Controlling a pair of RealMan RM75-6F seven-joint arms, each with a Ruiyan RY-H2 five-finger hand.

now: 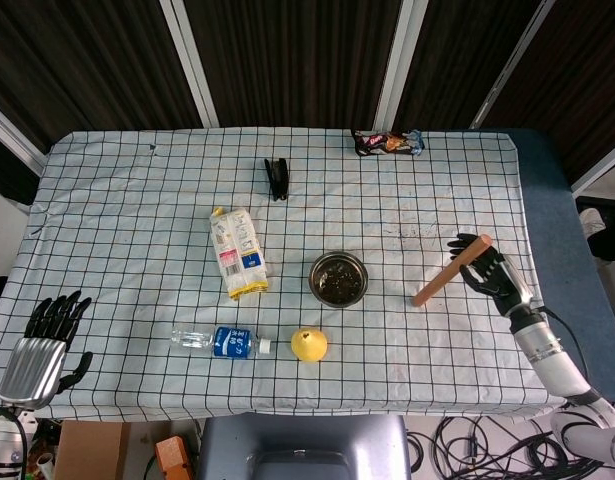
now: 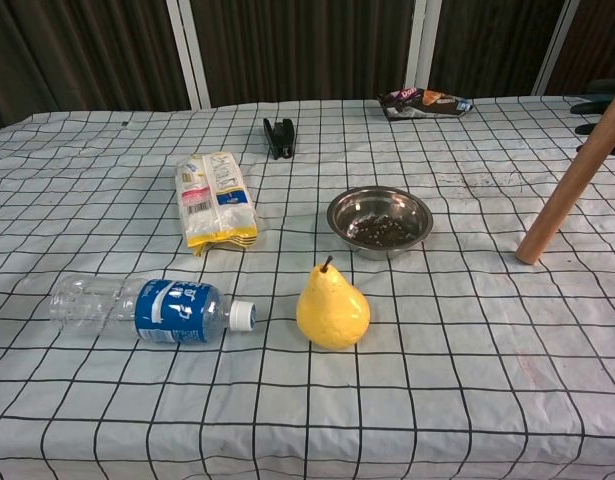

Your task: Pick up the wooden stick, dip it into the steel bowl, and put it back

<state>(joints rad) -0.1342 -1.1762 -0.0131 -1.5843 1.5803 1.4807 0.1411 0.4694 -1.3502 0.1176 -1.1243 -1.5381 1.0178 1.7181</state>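
- At the right hand (image 1: 492, 270), the dark fingers (image 2: 595, 102) look splayed rather than curled, and the top of the wooden stick (image 1: 449, 271) lies across them. Whether they pinch it or it only leans there, I cannot tell.
- From those fingers the stick slants down and toward the robot's left. Its lower end is planted on the checked tablecloth (image 1: 137, 220), so the long axis is tilted, neither upright nor flat.
- Beyond the stick's foot, further to the same side, sits the steel bowl (image 1: 338, 256), well apart from the fingers, with bare cloth between.
- That is the relation the coming move turns on: the right hand is touching the stick, while the left hand (image 1: 42, 345) hangs over the near left corner of the table with its fingers apart and holding nothing — too distant to matter.
- The stick is a plain round dowel of pale brown wood, smooth and stiff.
- The bowl is shallow, shiny metal with a rolled rim, and dark bits lie in its bottom.
- Past the bowl from the fingers lie a yellow pear (image 1: 308, 345), waxy and rounded, a clear plastic bottle (image 1: 222, 341) on its side, and a crinkled yellow-and-white packet (image 1: 238, 253).
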